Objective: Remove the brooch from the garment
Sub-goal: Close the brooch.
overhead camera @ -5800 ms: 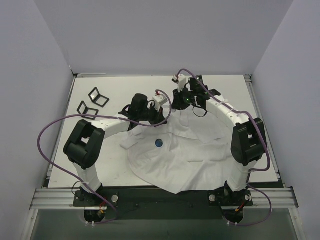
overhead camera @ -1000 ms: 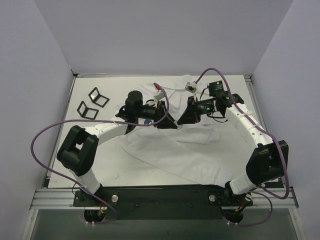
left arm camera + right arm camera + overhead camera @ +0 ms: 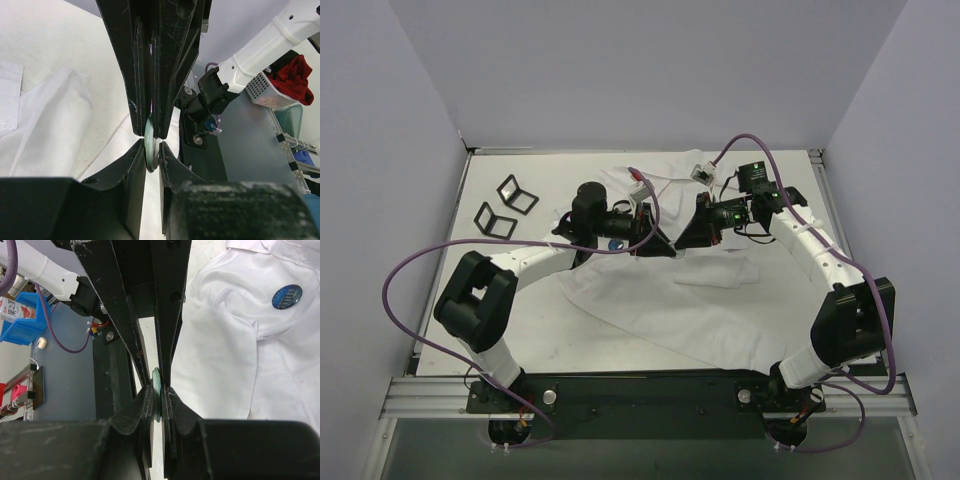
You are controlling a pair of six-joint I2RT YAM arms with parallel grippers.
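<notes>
Table [image 3: 550, 330] | left claw [image 3: 151, 155], right claw [image 3: 159, 395] tip-to-tip, pinching green disc [image 3: 150, 144] over garment [image 3: 700, 310]

So there's a black square frame [image 3: 517, 193] near the far left corner of the white desk [image 3: 540, 335], with a second frame [image 3: 495, 219] just beside it, closer to the left edge. Off the desk: a red cloth [image 3: 292, 80] and a blue bin [image 3: 20, 320].
</notes>
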